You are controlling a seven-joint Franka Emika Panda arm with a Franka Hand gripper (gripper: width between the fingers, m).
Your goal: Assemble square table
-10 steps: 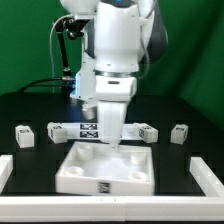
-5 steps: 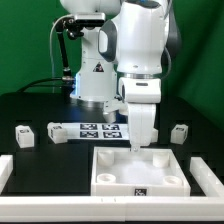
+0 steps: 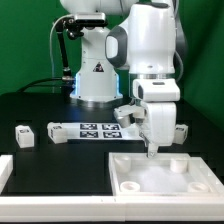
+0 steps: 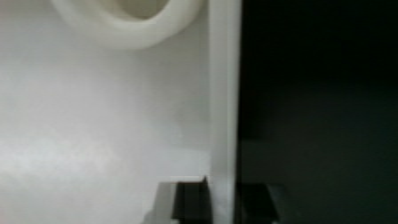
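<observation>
The white square table slab (image 3: pixel 165 176) lies on the black table at the exterior view's front right, its raised rim and round corner recesses facing up. My gripper (image 3: pixel 153 152) reaches down onto its far rim. In the wrist view the slab (image 4: pixel 107 120) fills one side, with a round recess (image 4: pixel 125 25) and the rim wall (image 4: pixel 224 100). My gripper (image 4: pixel 222 205) is shut on that rim, one dark finger (image 4: pixel 185 203) inside it and one outside. Small white leg blocks lie at the exterior view's left (image 3: pixel 22 135), (image 3: pixel 56 131).
The marker board (image 3: pixel 95 129) lies behind the slab. Another leg block (image 3: pixel 182 131) sits right of my gripper, and one (image 3: pixel 124 115) behind it. A white border rail (image 3: pixel 4 168) lies at the exterior view's front left. The robot base (image 3: pixel 95 75) stands at the back.
My gripper and the slab have moved together to the exterior view's right, from the front middle to the front right.
</observation>
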